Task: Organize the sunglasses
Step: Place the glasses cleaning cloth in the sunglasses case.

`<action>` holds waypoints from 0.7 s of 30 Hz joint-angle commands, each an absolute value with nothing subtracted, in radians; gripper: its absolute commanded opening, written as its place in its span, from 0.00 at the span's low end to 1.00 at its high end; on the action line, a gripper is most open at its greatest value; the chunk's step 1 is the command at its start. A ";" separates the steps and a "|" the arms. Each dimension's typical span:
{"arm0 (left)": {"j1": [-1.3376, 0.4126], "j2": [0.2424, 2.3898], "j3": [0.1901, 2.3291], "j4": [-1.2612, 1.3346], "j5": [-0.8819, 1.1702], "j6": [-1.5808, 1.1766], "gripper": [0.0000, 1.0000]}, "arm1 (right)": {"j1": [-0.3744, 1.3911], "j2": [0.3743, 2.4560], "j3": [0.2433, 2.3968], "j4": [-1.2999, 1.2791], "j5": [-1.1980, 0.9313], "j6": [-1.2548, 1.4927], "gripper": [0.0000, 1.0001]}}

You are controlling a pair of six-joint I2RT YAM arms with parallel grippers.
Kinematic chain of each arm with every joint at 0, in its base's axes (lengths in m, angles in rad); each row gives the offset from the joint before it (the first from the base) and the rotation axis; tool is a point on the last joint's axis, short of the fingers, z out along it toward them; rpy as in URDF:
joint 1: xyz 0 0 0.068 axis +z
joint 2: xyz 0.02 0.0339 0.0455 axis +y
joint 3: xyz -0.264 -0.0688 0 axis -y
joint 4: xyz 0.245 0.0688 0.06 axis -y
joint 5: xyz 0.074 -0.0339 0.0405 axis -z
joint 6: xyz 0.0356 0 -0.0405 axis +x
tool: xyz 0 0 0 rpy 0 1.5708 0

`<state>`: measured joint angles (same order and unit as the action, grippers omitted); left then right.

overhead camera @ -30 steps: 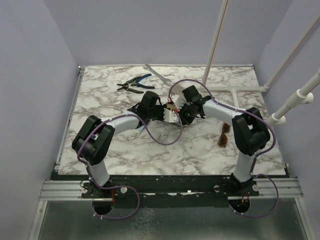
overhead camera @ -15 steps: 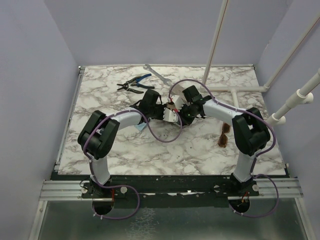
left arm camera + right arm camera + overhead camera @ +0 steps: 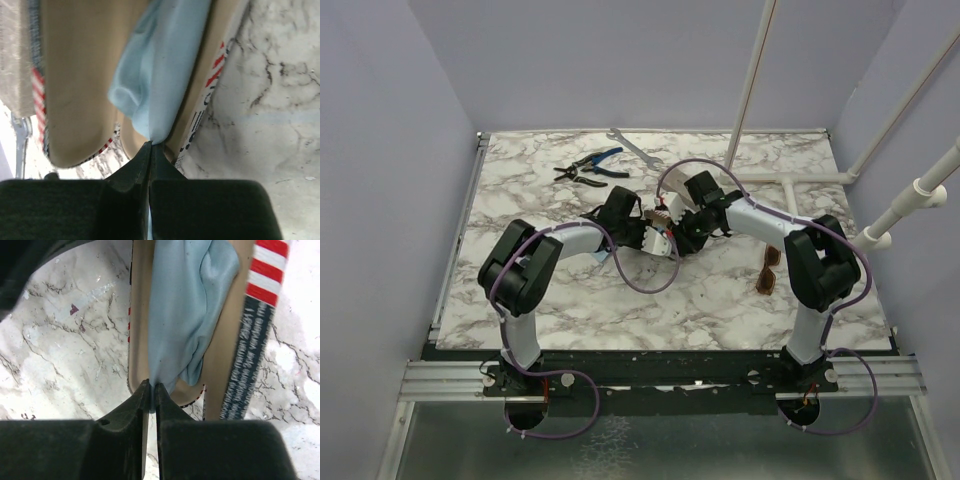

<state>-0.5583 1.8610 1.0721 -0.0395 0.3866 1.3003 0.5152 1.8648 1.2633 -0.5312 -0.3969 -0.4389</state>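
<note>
Sunglasses (image 3: 769,270) lie on the marble table (image 3: 720,300), right side, beside the right arm's elbow and well apart from both grippers. Left gripper (image 3: 150,146) is clamped on the light blue cloth (image 3: 165,60) over the open tan-lined case (image 3: 75,90). Right gripper (image 3: 151,385) pinches the same cloth. The case rim carries red-white stripes and white print on a dark band (too blurred to read).
</note>
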 commanded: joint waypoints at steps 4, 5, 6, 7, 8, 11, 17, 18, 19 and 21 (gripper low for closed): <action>-0.554 1.888 1.051 -0.076 0.407 1.347 0.00 | 0.511 1.856 1.294 -0.583 -0.417 -0.438 0.18; -0.554 1.887 1.051 -0.076 0.404 1.347 0.00 | 0.509 1.848 1.291 -0.579 -0.418 -0.437 0.19; -0.554 1.887 1.050 -0.076 0.405 1.348 0.00 | 0.509 1.841 1.289 -0.575 -0.419 -0.437 0.21; -0.554 1.888 1.048 -0.075 0.403 1.348 0.00 | 0.507 1.833 1.287 -0.571 -0.421 -0.435 0.24; -0.554 1.888 1.047 -0.075 0.402 1.348 0.00 | 0.504 1.826 1.284 -0.567 -0.422 -0.430 0.26; -0.554 1.882 1.037 -0.076 0.409 1.356 0.00 | 0.491 1.814 1.280 -0.564 -0.422 -0.422 0.32; -0.554 1.864 1.016 -0.075 0.411 1.358 0.00 | 0.467 1.781 1.265 -0.559 -0.442 -0.418 0.36; -0.554 1.861 1.016 -0.076 0.412 1.354 0.00 | 0.463 1.772 1.261 -0.554 -0.448 -0.420 0.36; -0.554 1.859 1.014 -0.075 0.415 1.351 0.00 | 0.460 1.764 1.257 -0.549 -0.453 -0.419 0.36; -0.555 1.855 1.014 -0.076 0.421 1.342 0.00 | 0.455 1.754 1.252 -0.539 -0.462 -0.417 0.37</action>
<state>-0.5583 1.8709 1.0393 -0.0330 0.3920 1.3479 0.4679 1.8011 1.2682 -0.5510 -0.4171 -0.4259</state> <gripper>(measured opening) 0.003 0.366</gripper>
